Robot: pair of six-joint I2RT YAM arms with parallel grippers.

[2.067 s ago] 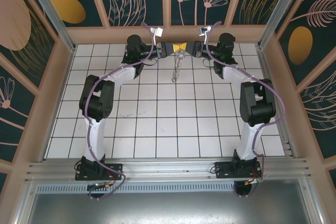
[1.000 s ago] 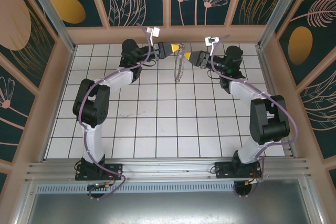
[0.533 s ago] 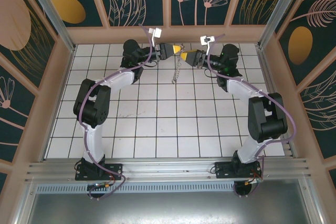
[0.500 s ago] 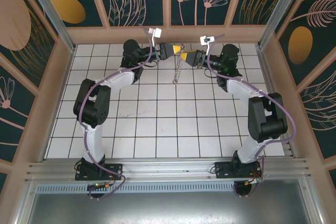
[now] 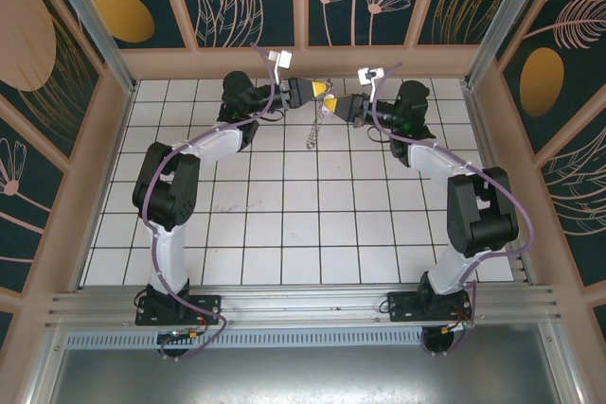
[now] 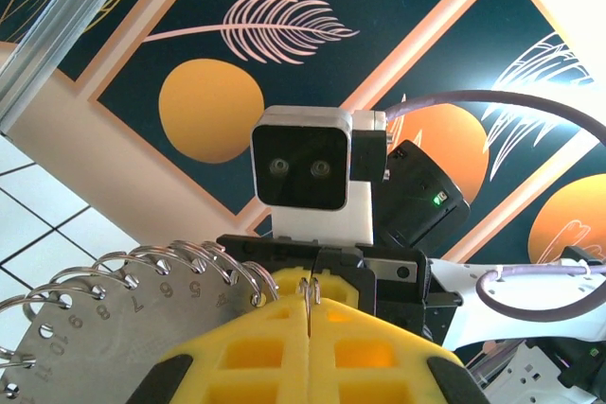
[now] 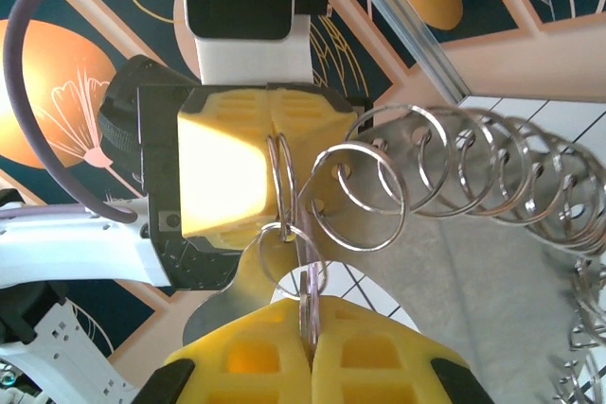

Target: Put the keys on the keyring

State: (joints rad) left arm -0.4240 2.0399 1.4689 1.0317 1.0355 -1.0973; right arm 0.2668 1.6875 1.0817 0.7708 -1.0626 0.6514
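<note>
Your left claw (image 5: 326, 91) is squeezed shut on a loop of the keyring (image 5: 315, 128), holding it up over the back tiles so your right claw (image 7: 308, 328), shut on the thin pale key (image 7: 304, 292), can slip it on, but the numbered metal plate (image 6: 76, 347) and its rings (image 7: 454, 182) crowd right beside.

Table (image 5: 284, 234): a flat surface of white square tiles with dark grid lines, enclosed by a pale wooden frame (image 5: 303, 61). Faint scuff marks (image 5: 232, 207) lie left of centre. Aluminium rails (image 5: 303, 302) along the near edge carry the left arm base (image 5: 175, 307) and the right arm base (image 5: 431, 307).
</note>
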